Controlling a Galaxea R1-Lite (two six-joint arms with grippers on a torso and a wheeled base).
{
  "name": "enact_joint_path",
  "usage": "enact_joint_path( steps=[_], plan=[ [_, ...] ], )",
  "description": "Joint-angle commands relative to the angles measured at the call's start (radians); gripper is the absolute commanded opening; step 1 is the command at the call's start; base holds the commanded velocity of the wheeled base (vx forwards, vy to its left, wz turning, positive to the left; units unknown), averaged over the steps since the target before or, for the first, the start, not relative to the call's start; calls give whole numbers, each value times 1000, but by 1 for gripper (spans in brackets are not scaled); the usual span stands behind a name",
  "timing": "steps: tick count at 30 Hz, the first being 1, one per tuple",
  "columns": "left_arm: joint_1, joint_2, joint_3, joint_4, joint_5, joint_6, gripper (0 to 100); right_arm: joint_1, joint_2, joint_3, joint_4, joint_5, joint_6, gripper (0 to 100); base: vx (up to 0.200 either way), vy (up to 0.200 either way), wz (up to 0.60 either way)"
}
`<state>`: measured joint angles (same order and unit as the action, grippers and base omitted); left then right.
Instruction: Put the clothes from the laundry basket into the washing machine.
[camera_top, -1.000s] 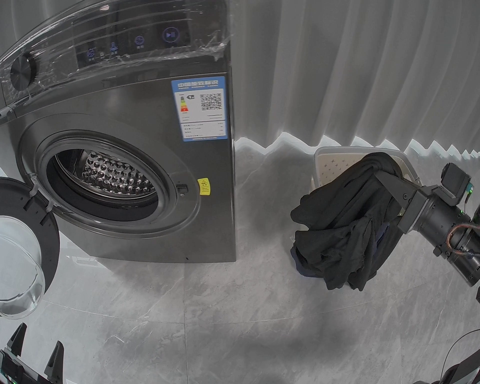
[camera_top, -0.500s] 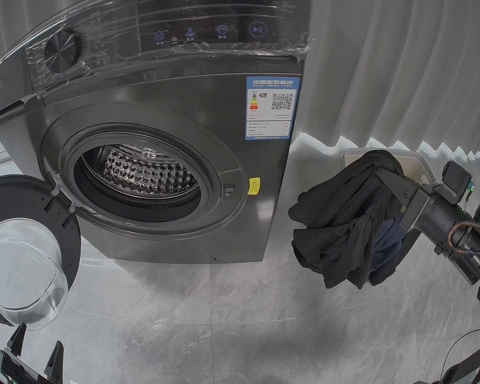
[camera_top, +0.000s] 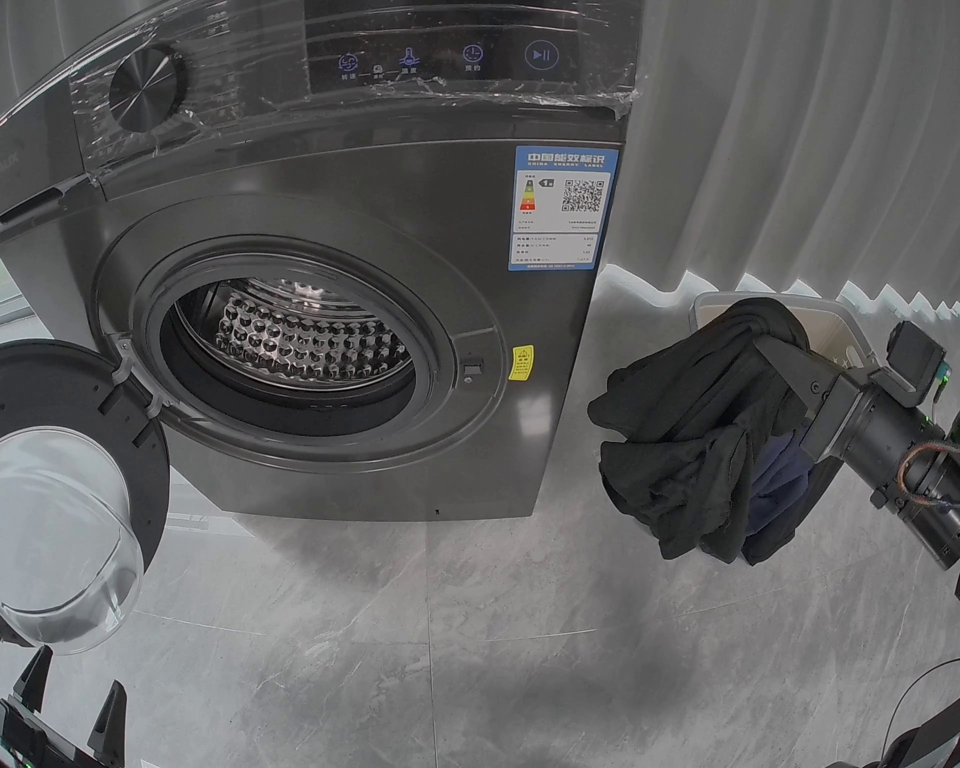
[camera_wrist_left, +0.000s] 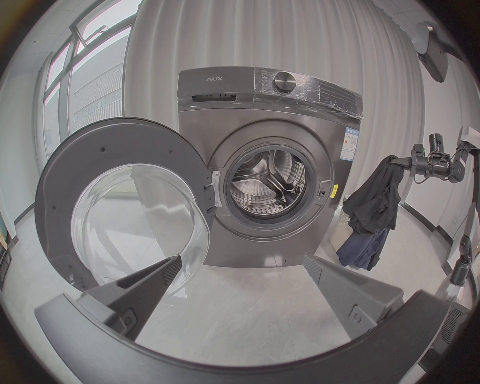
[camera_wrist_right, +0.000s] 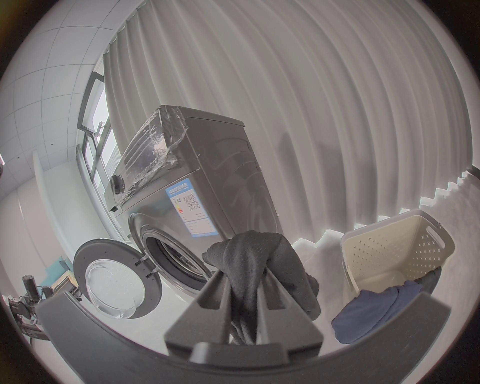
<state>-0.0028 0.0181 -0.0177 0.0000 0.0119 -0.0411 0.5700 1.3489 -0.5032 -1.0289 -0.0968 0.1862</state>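
The grey washing machine (camera_top: 400, 200) stands with its round door (camera_top: 70, 480) swung open to the left, and the steel drum (camera_top: 300, 340) is bare. To its right my right gripper (camera_top: 790, 355) is shut on a bundle of black clothes (camera_top: 690, 440) that hangs in the air in front of the white laundry basket (camera_top: 835, 320). A blue garment (camera_top: 780, 480) shows under the black one; I cannot tell if it is lifted too. In the right wrist view the fingers (camera_wrist_right: 210, 305) pinch the black cloth (camera_wrist_right: 250, 260). My left gripper (camera_top: 78, 680) is open, low at the left near the door.
White curtains (camera_top: 800, 130) hang behind the machine and basket. Grey tiled floor (camera_top: 500, 620) lies open in front of the machine. In the left wrist view the open door (camera_wrist_left: 125, 200) stands left of the drum opening (camera_wrist_left: 270, 185).
The head camera has moved, so the machine now sits further right and fills more of the picture. The right gripper still holds the black clothes in about the same place.
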Motion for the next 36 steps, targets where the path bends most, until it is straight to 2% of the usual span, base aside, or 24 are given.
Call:
enact_joint_path(
  steps=[1,9,33,36],
  plan=[
    [0,-9,15,0,0,0,100,1,-1,0,0,0,-1,0,0,0,0],
    [0,-9,15,0,0,0,100,-1,-1,5,0,-1,-1,0,0,0,0],
    [0,-9,15,0,0,-2,100,-1,-1,8,1,-3,-1,0,0,200,0],
    [0,-9,16,0,0,-2,100,-1,-1,8,0,-3,-1,0,0,0,0]
  ],
)
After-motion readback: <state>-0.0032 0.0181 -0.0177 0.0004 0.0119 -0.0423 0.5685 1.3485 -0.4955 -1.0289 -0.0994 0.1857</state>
